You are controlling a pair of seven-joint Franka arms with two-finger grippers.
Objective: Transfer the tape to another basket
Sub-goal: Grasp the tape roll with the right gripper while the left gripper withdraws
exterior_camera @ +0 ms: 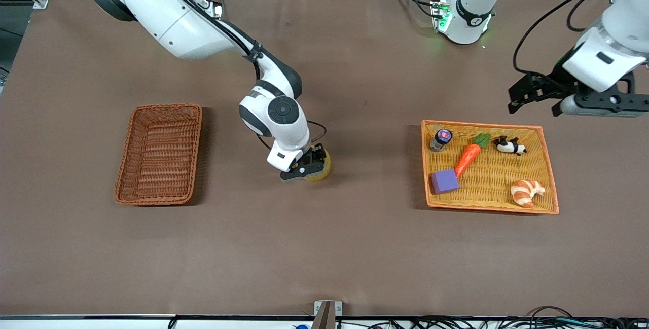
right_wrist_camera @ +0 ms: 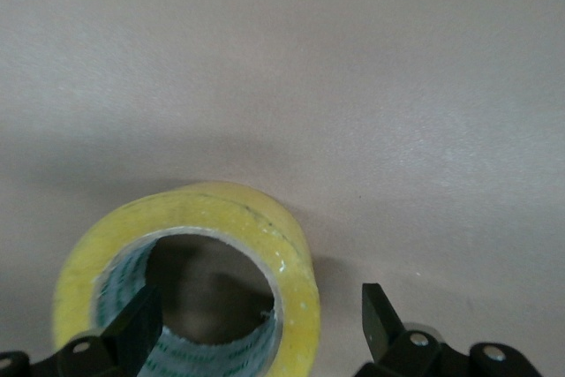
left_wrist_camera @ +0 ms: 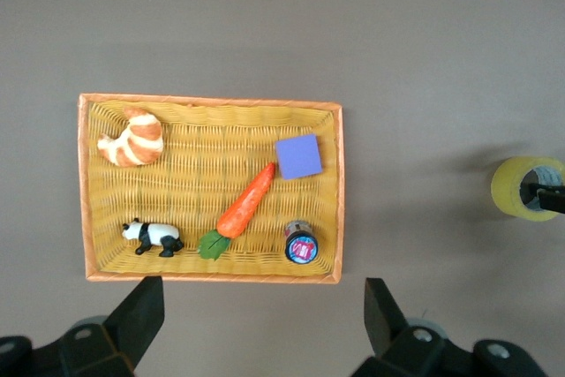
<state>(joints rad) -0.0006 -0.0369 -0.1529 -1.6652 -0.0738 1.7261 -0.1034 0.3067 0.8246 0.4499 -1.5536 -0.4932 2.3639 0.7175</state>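
Observation:
The yellowish tape roll [exterior_camera: 320, 168] rests on the brown table between the two baskets, outside both. My right gripper [exterior_camera: 304, 168] is down at it and open. In the right wrist view the tape [right_wrist_camera: 291, 253] has one finger in its hole and the other finger [right_wrist_camera: 381, 317] outside, so the right gripper [right_wrist_camera: 260, 324] straddles the ring's wall. The reddish-brown basket [exterior_camera: 159, 154] lies empty toward the right arm's end. My left gripper [exterior_camera: 537, 103] waits open and empty in the air by the orange tray's edge [left_wrist_camera: 260, 320]. The tape also shows in the left wrist view [left_wrist_camera: 516, 184].
The orange-yellow tray [exterior_camera: 481, 124] lies toward the left arm's end. It holds a croissant [exterior_camera: 527, 192], a carrot [exterior_camera: 469, 155], a purple block [exterior_camera: 444, 181], a toy panda [exterior_camera: 508, 145] and a small jar [exterior_camera: 441, 139]. Cables run along the table's near edge.

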